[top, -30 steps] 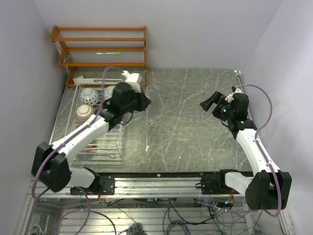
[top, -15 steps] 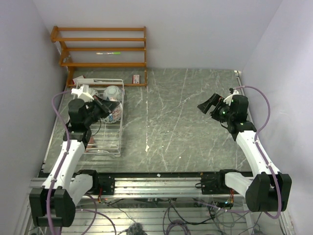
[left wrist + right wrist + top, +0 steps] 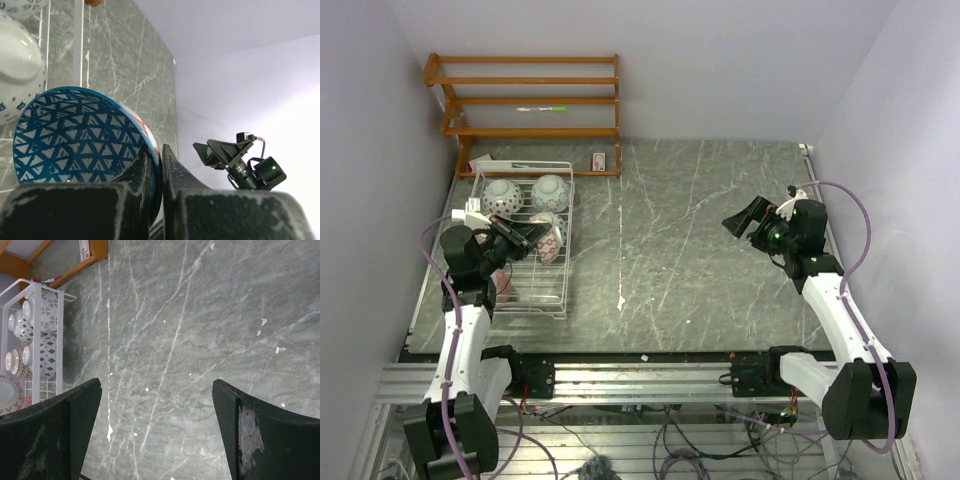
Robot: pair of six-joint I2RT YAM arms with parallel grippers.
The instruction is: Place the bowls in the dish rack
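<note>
Left end effector [image 3: 156, 154] pinches rim of blue bowl [image 3: 75, 135] over dish rack [image 3: 534, 297].

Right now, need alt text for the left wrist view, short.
The black left gripper pinches the rim of a round ceramic bowl with a blue triangle-patterned inside. Behind it, pale bowls sit in the white wire dish rack on the grey marbled table. The right arm shows against the wall.

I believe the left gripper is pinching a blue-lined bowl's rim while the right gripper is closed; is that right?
Not quite: the right wrist view shows the right gripper wide open and empty; the left gripper does pinch the blue-lined bowl.
</note>
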